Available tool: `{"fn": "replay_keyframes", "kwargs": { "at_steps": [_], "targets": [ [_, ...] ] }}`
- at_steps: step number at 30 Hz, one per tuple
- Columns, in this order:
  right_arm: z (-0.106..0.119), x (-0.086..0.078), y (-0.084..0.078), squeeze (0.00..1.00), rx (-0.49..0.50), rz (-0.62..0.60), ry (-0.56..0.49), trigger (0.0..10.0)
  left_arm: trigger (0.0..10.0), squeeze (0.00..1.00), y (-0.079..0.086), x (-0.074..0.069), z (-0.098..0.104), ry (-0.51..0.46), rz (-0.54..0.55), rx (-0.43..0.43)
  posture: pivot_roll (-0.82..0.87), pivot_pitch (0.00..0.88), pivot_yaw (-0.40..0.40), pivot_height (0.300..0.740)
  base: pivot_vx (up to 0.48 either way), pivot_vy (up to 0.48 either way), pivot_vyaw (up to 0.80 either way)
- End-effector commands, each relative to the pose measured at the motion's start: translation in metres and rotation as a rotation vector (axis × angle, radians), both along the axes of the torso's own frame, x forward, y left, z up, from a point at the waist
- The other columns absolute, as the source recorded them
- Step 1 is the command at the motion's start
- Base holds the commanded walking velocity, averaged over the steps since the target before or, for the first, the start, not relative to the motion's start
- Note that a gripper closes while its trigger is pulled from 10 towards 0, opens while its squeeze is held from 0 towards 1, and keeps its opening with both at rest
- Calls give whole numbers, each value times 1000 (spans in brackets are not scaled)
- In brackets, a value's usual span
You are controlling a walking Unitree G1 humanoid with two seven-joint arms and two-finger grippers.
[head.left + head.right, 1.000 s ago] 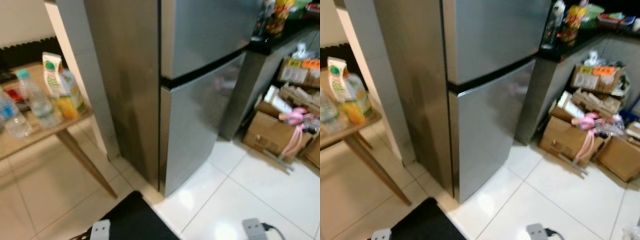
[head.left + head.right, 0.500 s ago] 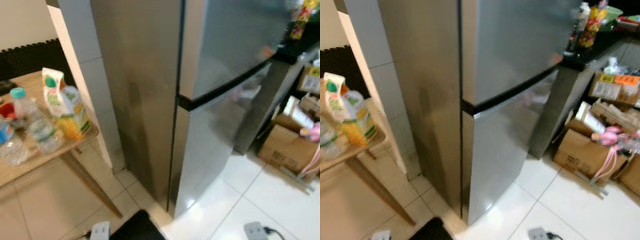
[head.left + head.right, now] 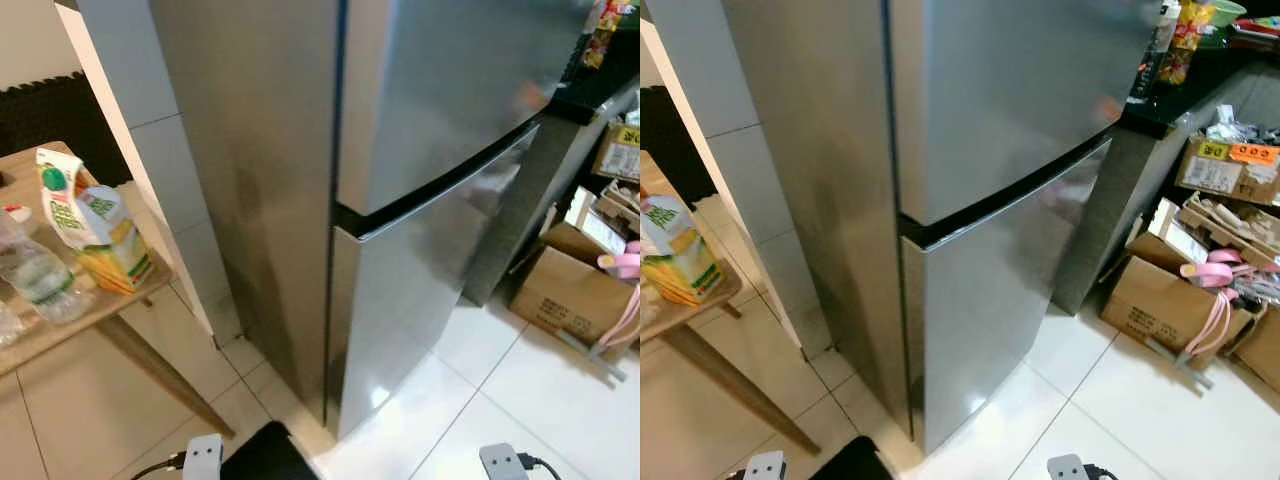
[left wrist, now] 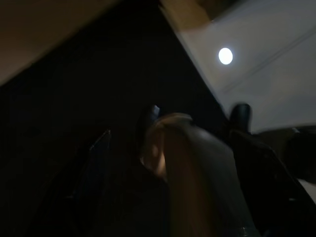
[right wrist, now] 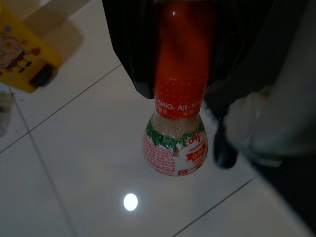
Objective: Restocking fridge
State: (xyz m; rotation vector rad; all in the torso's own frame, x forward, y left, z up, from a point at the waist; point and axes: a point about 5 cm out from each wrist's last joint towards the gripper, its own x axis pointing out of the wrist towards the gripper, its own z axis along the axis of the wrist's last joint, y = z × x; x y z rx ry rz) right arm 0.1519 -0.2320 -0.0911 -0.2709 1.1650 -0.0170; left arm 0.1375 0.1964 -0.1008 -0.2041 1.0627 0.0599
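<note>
Directly ahead of the robot stands the fridge [image 3: 400, 170], a two-door steel unit with both doors shut, so nothing can go inside yet. Down by the right arm, the right end effector [image 5: 180, 54] is clamped on a red-capped seasoning bottle [image 5: 176, 133], held by its cap end with the glass body hanging free over the white tiled floor [image 5: 74, 163]. That grip is the main risk, as I judge it: a hold on the cap alone could slip or let the bottle swing when the arm rises, and a drop onto tile would likely break it. The left end effector [image 4: 187, 163] sits in deep shade and I cannot tell whether its fingers are apart or together, so it is uncertain whether it is free to pull the door. On the robot's left, a wooden worktop [image 3: 60, 330] carries a juice carton [image 3: 95, 230] and a water bottle [image 3: 35, 275] close to its edge; a careless turn could knock them off. Cardboard boxes [image 3: 1170, 300] crowd the floor on the right, limiting room to step back as a door swings.
</note>
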Motion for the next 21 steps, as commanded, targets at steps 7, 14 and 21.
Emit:
{"fn": "replay_keyframes", "kwargs": {
  "at_steps": [7, 14, 21],
  "targets": [
    [-2, -5, 0, 0, -1, -8, 15, 10000, 10000, 0, -1, 1, 0, 0, -10, 2, -65, 0, 4, 740, 0, -461, 0],
    [-2, -4, 1, 0, 0, -5, 16, 10000, 10000, 0, 1, 0, 0, 6, 6, 23, -65, 0, 4, 740, 0, -59, 0],
    [-2, -3, 1, 0, -2, -4, 13, 10000, 10000, 0, 3, 2, 1, -7, 26, 40, -65, 0, 4, 740, 0, 0, 0]
  ]
}}
